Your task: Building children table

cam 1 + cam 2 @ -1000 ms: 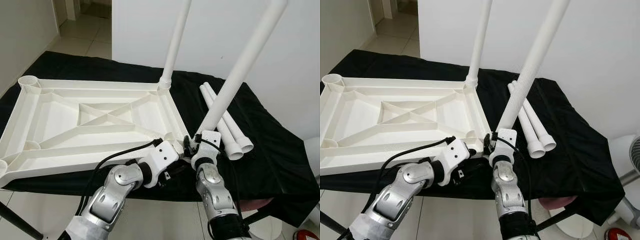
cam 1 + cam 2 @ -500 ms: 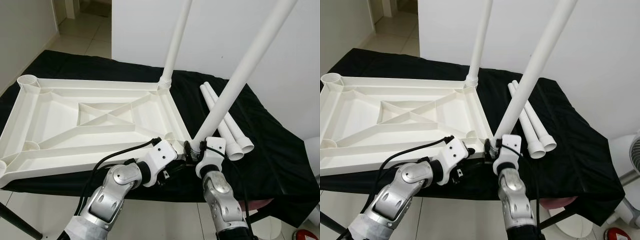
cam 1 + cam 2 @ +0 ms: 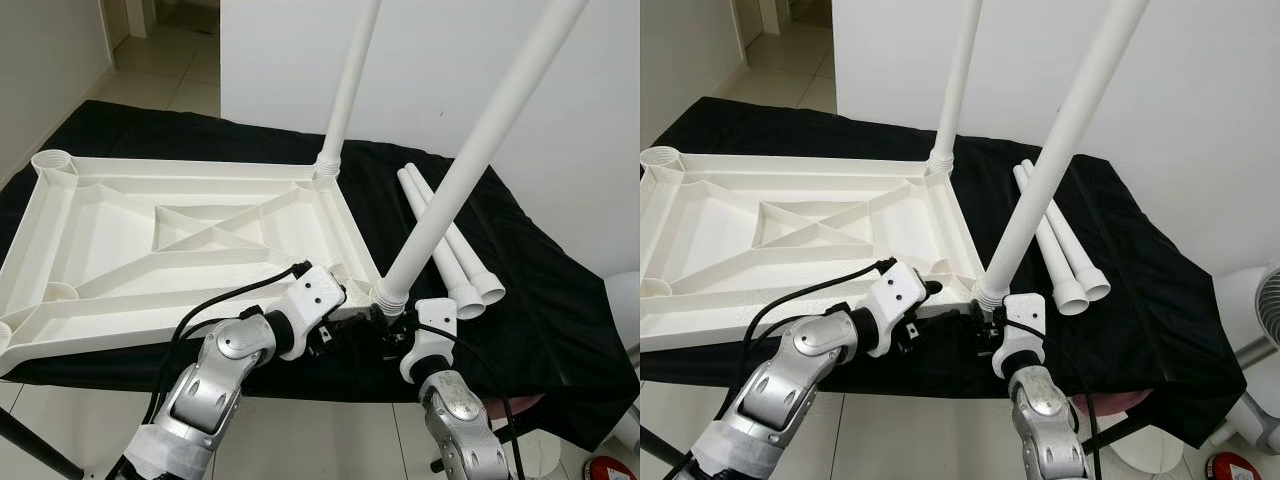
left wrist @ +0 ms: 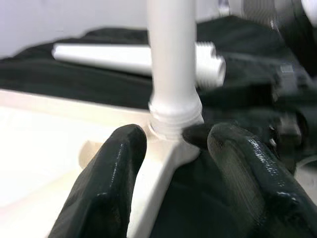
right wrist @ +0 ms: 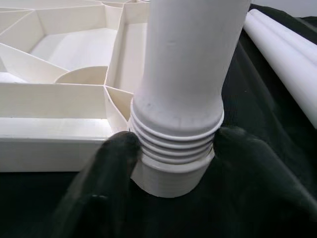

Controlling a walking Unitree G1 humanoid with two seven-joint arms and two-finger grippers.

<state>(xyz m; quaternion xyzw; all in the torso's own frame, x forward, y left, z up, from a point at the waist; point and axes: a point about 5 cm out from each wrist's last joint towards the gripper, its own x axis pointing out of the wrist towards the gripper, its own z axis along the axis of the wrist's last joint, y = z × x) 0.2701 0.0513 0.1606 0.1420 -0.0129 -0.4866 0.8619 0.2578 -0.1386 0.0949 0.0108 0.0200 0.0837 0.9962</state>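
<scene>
You see a white ribbed tabletop (image 3: 190,250) lying on a plain black cloth (image 3: 540,300). The table legs (image 3: 475,150) beside the tabletop are the same white. Both arms are silver with white wrist housings and black fingers (image 4: 106,193).

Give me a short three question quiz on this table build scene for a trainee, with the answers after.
1. How many loose legs lie on the black cloth?
2. True or false: the far corner leg stands upright in the tabletop.
3. The right pincer is at the near leg's: A) top end B) threaded end C) middle

Key: 1) two 2) true 3) B
</scene>
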